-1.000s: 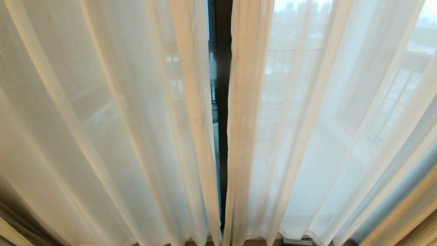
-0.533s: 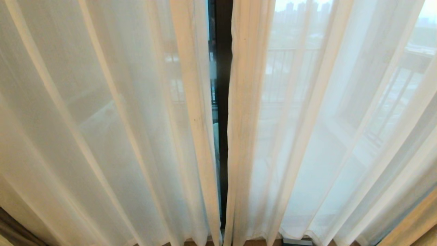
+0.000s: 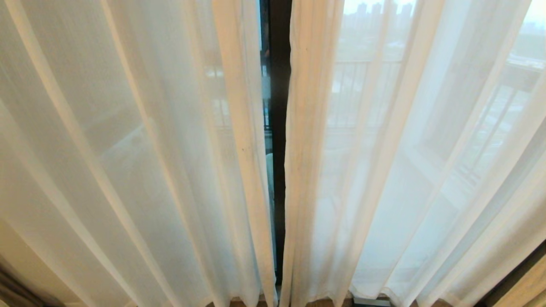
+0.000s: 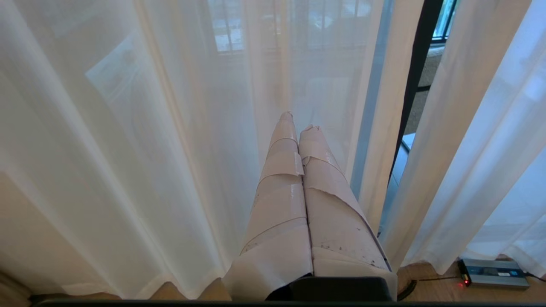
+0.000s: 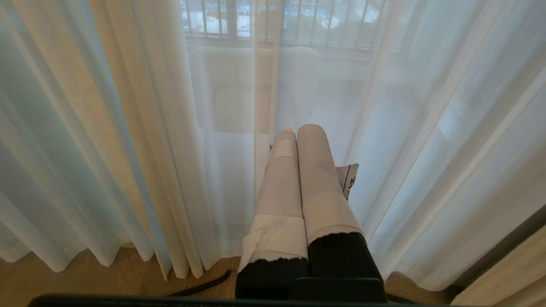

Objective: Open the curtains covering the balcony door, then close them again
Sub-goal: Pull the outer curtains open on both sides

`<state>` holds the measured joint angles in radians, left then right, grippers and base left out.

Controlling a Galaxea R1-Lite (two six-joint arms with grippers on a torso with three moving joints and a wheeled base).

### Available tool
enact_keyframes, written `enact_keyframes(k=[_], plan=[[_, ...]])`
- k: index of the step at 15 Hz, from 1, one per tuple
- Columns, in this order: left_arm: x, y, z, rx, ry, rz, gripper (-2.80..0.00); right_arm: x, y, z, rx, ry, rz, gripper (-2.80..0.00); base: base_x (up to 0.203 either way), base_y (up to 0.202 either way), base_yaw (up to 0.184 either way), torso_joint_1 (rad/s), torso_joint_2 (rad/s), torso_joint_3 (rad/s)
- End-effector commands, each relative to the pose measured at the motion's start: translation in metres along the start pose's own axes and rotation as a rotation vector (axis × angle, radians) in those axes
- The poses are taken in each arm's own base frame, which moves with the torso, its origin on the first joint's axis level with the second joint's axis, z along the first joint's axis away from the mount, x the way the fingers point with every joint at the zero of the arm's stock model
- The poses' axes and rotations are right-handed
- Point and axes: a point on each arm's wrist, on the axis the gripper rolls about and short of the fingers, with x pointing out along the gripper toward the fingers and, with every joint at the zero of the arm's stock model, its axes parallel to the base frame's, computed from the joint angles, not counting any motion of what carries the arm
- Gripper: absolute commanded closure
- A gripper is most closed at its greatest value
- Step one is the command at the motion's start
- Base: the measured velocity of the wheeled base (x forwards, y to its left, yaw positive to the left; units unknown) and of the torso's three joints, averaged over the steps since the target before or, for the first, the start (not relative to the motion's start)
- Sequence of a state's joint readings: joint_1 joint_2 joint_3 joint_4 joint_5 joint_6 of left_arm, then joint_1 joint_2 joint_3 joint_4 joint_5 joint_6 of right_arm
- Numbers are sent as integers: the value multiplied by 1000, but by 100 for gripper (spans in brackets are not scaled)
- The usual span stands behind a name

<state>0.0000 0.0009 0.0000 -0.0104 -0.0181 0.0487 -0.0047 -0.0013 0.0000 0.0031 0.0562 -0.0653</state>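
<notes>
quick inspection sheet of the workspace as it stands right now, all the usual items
surface: wood floor below the hems.
job's things: white sheer curtains drawn, thin gap at centre showing the dark balcony door frame; beige drape edge at right.
clutter: small grey box with a red light on the floor.
grippers: left gripper and right gripper shut, empty, just short of the sheers.
cables: black cable on the floor.
surroundings: railing bars outside.

You've got a wooden floor (image 4: pixel 431 279) here, with a small grey box (image 4: pixel 494 273) and a black cable (image 5: pixel 200 286) lying on it.
</notes>
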Motion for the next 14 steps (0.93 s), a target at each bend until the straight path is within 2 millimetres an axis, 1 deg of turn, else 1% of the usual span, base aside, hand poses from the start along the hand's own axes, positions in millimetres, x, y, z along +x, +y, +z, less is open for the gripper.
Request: enact_keyframes(k=[1,7,10,14], plan=[[0,0,0,-1,-3,1,0,0,0,0,-1,1,1,0,0,0,0,0,0,0],[0,0,0,5,-3,-8,0,0,0,0,-1,1,1,0,0,0,0,0,0,0],[0,0,0,68,-1,-13,0,0,0,0,-1,1,1,0,0,0,0,0,0,0],[0,0,0,65,-2,-11,0,0,0,0,-1,1,1,0,0,0,0,0,0,0]])
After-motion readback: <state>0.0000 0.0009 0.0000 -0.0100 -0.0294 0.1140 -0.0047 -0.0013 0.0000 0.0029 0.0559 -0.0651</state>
